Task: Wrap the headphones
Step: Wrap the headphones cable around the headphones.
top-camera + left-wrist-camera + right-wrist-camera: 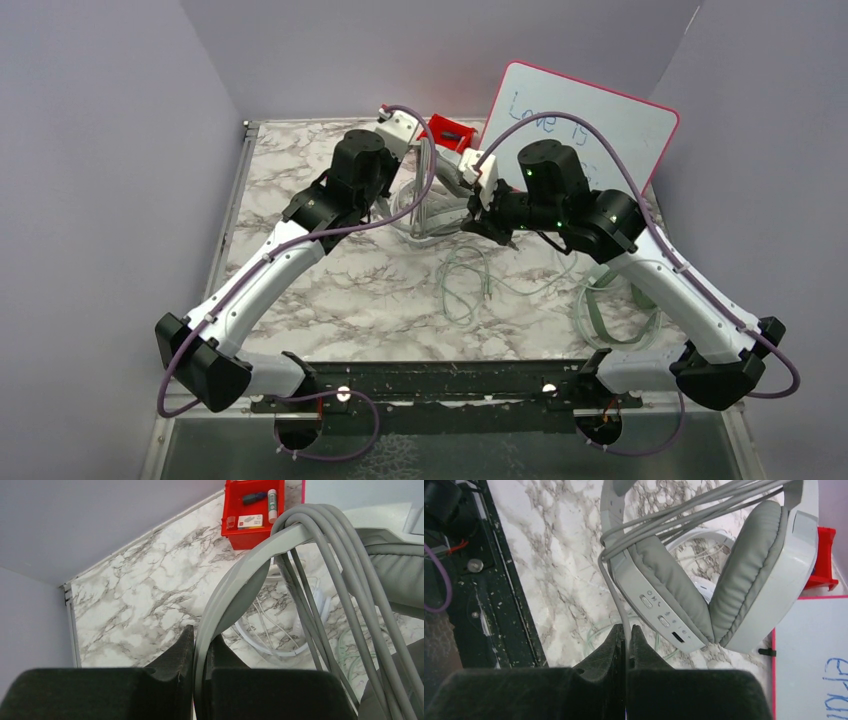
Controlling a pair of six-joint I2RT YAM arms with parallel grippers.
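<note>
Smooth matt plastic shells and creased leather-like cushions of the headphones; marble-patterned, faintly glossy tabletop; glossy red plastic tray at twelve o'clock.

Headphones and whiteboard handwriting partly beyond frame edges.
</note>
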